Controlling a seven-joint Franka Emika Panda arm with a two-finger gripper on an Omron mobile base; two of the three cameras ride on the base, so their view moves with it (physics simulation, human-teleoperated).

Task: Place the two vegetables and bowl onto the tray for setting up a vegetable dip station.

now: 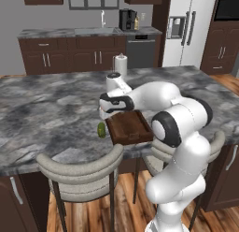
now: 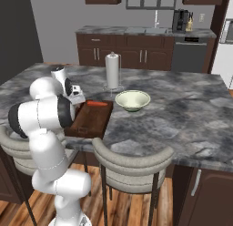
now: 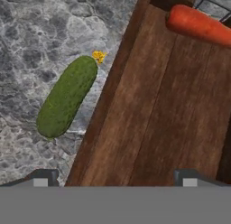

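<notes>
Cucumber (image 3: 66, 97) lies alongside the tray's (image 3: 149, 119) edge, on the counter; fingers (image 3: 41, 177) spread, empty.

— What does my arm (image 1: 182, 147) look like from here?
— Glossy white rounded shells, I see dark grey joint caps, a black band by the wrist, small dark fingertips (image 3: 43, 177).
</notes>
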